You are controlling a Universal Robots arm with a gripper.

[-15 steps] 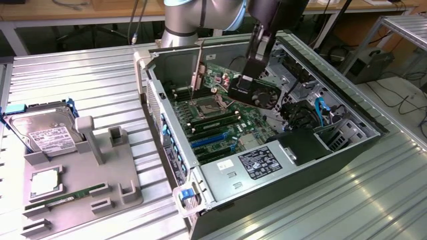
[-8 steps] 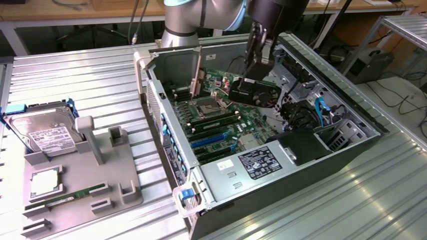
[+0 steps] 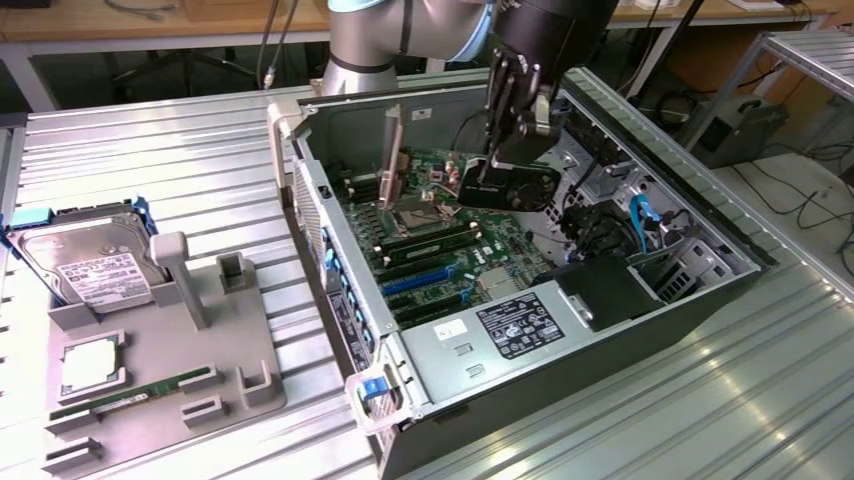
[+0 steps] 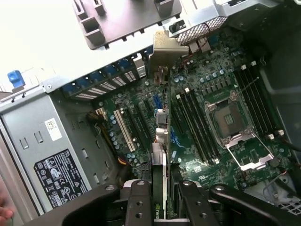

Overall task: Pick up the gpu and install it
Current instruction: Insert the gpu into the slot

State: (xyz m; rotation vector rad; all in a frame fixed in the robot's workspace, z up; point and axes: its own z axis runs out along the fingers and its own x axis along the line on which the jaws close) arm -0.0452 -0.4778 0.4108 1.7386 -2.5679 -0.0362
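One ribbed metal table (image 3: 160, 160) carries everything, and the largest thing on it is an open computer case (image 3: 534, 400) lying on its side, its motherboard (image 3: 441, 240) facing up. Reaching down into the case from the far side is the robot arm (image 3: 374, 40). A power supply (image 3: 514, 325) with a black label fills the case's near corner. Beside the case, towards the exterior view's left, lies a grey parts tray (image 3: 147, 370), which holds a hard drive (image 3: 87, 265) standing on edge at its far end, a square processor (image 3: 87, 360) and a narrow green RAM stick (image 3: 134, 390). In the wrist view the gripper (image 4: 162, 202) is clamped on the gpu (image 4: 161, 155), one finger on each face. The card is seen edge-on over the motherboard, between the white expansion slot (image 4: 122, 132) and the black memory slots (image 4: 188, 122). Its silvery bracket (image 4: 165, 47) is at the case's rear wall. The card is held up clear of the slots. The processor socket (image 4: 230, 122) stands uncovered.
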